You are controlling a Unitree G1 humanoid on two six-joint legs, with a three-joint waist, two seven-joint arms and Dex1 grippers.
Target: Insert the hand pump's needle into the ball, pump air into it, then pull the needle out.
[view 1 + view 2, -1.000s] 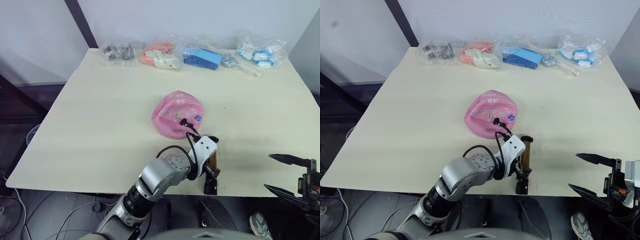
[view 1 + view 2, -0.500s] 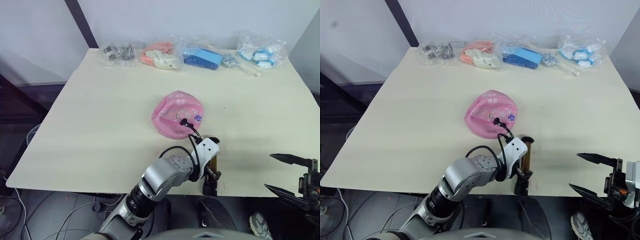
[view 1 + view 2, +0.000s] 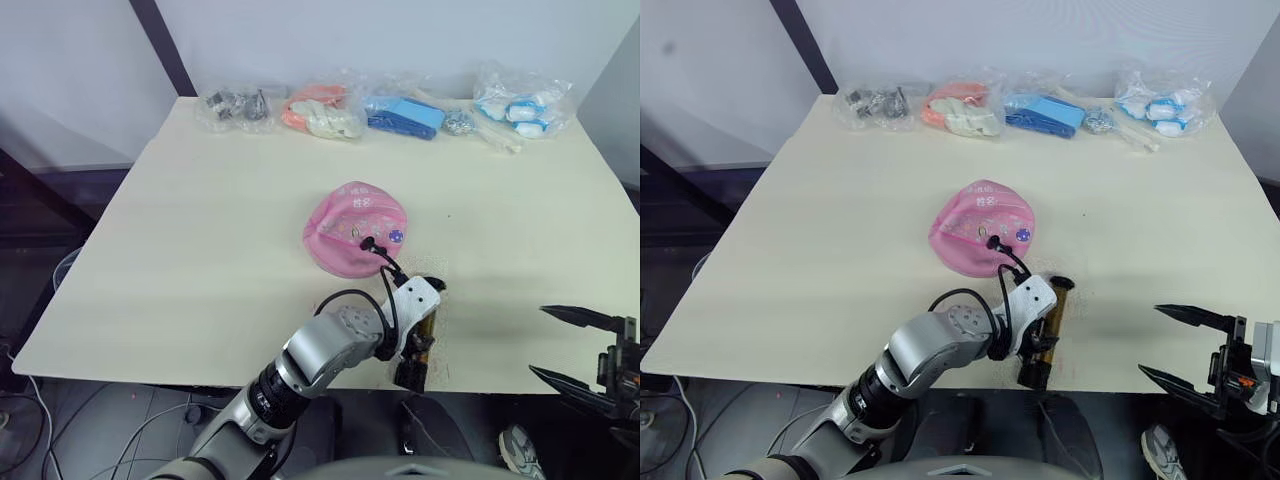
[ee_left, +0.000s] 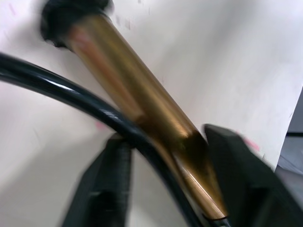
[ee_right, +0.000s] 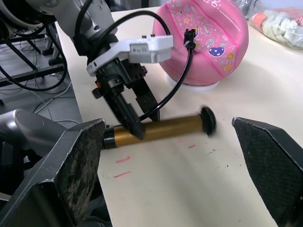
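Note:
The pink ball (image 3: 352, 235) lies partly flat on the middle of the table (image 3: 200, 250). A black fitting (image 3: 367, 243) sits on the ball's top; the needle under it is hidden. From the fitting a thin black hose (image 5: 182, 78) curves down to the hand pump (image 3: 1051, 325), a bronze tube lying tilted near the table's front edge. My left gripper (image 5: 135, 111) straddles the tube near its front end, its fingers (image 4: 234, 175) pressed to the tube and hose. To the right, off the table's front corner, my right gripper (image 3: 565, 347) hangs open and holds nothing.
Several clear plastic bags line the table's far edge: dark metal parts (image 3: 235, 105), peach pieces (image 3: 320, 112), blue items (image 3: 405, 115), and white and blue pieces (image 3: 520, 100). The pump's near end (image 3: 410, 372) lies at the front edge.
The pump has swung: its far cap moved right and its near end left, so it now lies tilted. My left gripper lowered slightly and began closing. The right gripper stayed put.

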